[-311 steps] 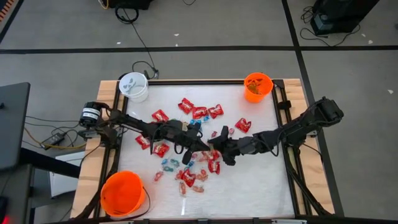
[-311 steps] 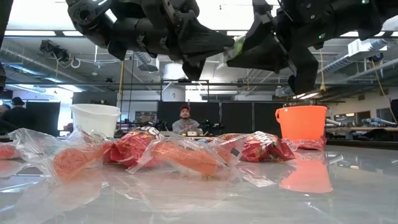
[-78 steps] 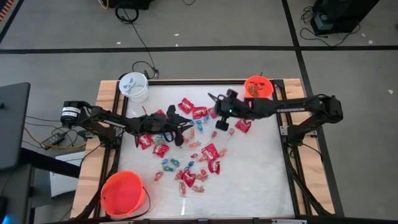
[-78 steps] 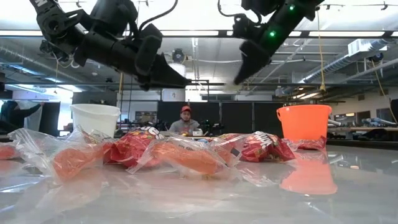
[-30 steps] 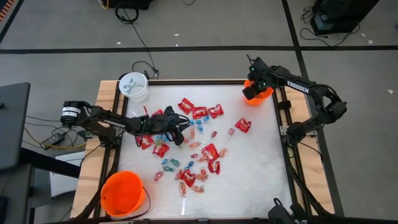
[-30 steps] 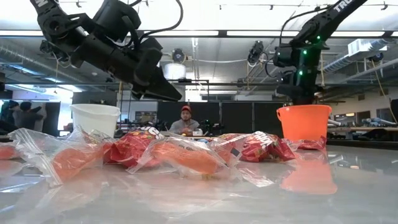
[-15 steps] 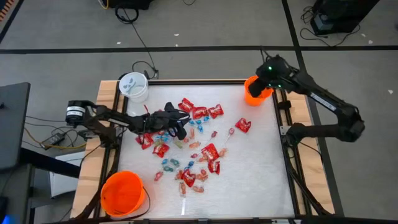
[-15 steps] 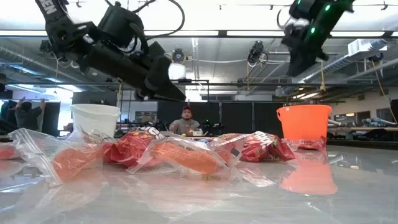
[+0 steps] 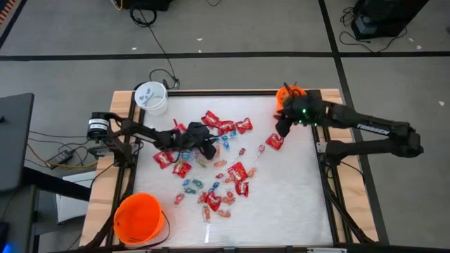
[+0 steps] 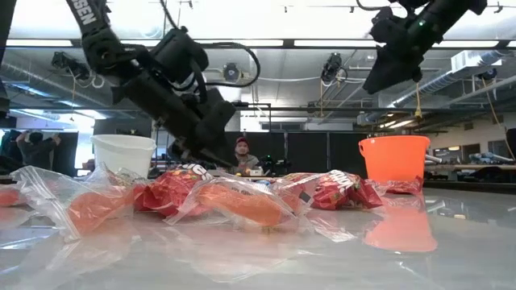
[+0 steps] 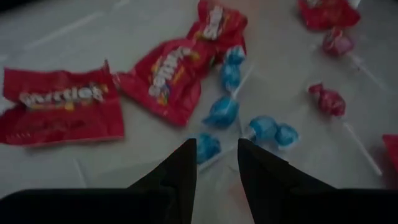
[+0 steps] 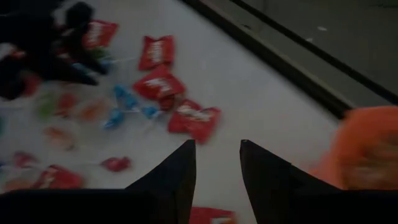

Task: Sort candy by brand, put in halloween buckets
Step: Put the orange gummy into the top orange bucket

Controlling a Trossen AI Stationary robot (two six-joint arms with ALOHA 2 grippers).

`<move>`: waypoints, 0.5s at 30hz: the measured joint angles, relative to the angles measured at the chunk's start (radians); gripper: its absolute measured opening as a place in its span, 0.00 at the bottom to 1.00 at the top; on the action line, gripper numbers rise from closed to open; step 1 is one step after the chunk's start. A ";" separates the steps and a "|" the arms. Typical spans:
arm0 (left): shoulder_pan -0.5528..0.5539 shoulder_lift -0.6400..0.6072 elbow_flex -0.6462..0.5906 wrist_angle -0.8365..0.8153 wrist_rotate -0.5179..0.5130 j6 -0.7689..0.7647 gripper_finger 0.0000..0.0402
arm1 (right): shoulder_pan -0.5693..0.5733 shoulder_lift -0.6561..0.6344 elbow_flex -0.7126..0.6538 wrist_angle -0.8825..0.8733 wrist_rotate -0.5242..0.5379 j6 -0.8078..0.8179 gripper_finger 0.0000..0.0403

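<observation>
Right claw (image 9: 280, 128) now off small orange bucket (image 9: 287, 91)

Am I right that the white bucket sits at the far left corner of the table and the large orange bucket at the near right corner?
Not quite. The white bucket is at the far left corner, but the large orange bucket sits at the near left corner, not the near right. The high view shows this.

Red, blue and pink wrapped candy (image 9: 223, 166) lies scattered mid-table; white bucket (image 9: 151, 98) and orange buckets (image 9: 138, 218) stand upright at corners.
</observation>
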 joint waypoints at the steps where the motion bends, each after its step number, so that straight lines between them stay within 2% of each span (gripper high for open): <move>1: -0.003 0.000 0.010 -0.023 0.003 -0.012 0.30 | 0.025 0.002 -0.012 0.023 0.000 0.007 0.34; 6: -0.007 0.001 0.024 -0.058 0.031 -0.088 0.30 | 0.158 0.019 -0.030 0.122 0.001 0.018 0.34; 9: -0.004 0.007 0.025 -0.071 0.100 -0.129 0.30 | 0.230 0.022 -0.030 0.145 0.026 0.015 0.34; 15: -0.003 0.045 0.026 -0.069 0.162 -0.164 0.30 | 0.284 0.022 -0.030 0.144 0.091 -0.008 0.34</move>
